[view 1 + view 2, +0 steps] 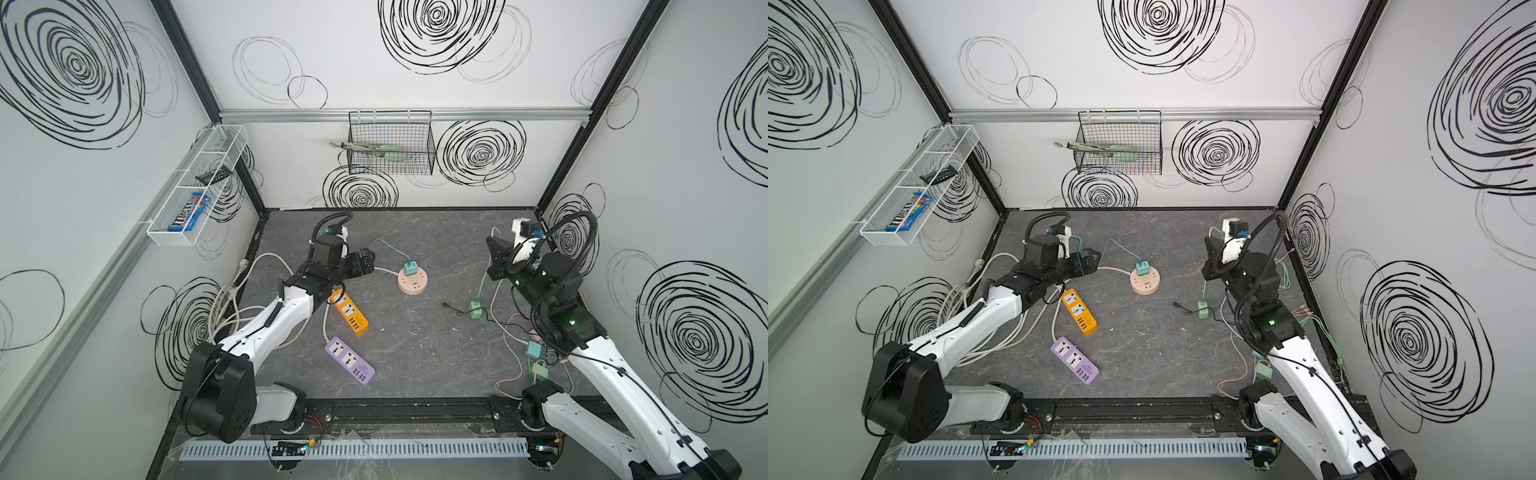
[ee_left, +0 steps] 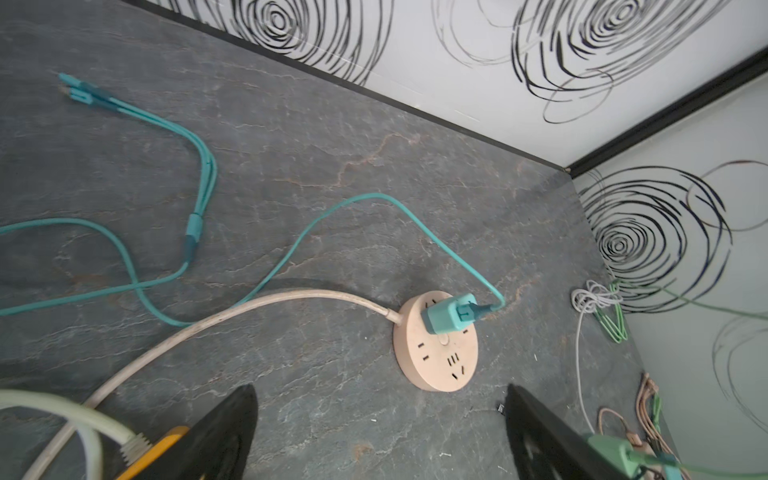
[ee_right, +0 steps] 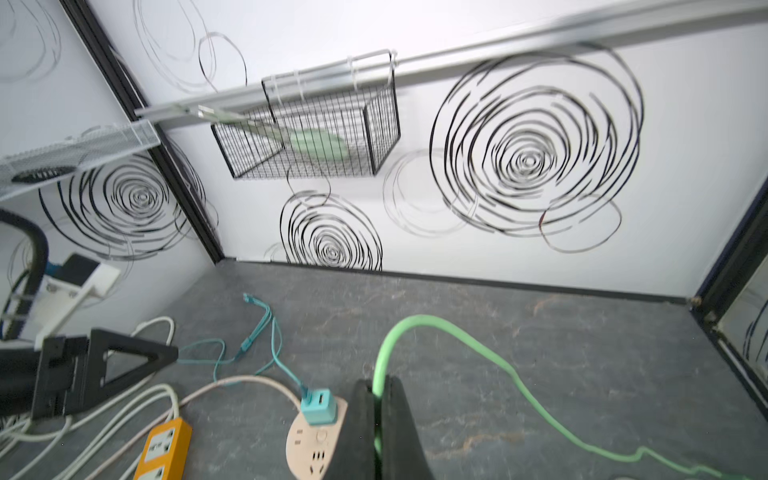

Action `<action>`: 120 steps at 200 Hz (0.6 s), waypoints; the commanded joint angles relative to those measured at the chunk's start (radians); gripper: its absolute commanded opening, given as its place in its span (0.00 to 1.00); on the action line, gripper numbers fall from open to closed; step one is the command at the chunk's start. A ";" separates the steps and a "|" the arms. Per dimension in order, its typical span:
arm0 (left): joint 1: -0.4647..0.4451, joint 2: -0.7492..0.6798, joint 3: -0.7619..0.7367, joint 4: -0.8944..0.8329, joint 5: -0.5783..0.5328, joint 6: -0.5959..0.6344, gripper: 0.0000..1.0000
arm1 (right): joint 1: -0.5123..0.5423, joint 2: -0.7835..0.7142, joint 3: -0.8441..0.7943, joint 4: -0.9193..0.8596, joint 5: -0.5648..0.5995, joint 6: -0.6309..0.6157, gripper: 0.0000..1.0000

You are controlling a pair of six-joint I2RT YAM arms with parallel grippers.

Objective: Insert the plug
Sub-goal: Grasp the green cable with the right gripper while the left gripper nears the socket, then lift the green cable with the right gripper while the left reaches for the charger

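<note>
The right fingers point(image 3: 357, 419) were pinched shut on a green cable point(image 3: 457, 336). Its green plug point(image 1: 475, 309) was down at the tabletop point(image 1: 436, 249), but I could not tell if it touched. A thin black lead point(image 1: 453, 309) lay just beside it. The left fingers point(image 2: 224, 428) stood wide apart and empty near the round pink socket point(image 1: 412, 282), where a teal charger point(image 1: 410, 267) filled one outlet. An orange strip point(image 1: 349, 313) and a purple strip point(image 1: 350, 360) lay beside the left arm.

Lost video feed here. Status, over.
Left gripper open, empty. Right gripper shut on green cable; green plug not inserted. Teal plug occupies round socket.
</note>
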 commanded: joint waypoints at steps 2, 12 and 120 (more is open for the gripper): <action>-0.023 0.007 0.040 0.050 0.009 0.054 0.96 | -0.009 0.017 0.095 0.095 -0.042 -0.048 0.00; -0.030 0.013 0.041 0.051 0.014 0.062 0.96 | -0.010 0.020 0.100 0.133 -0.061 -0.039 0.00; -0.133 0.029 0.052 0.036 -0.044 0.157 0.96 | 0.040 0.116 0.063 0.177 -0.416 0.132 0.00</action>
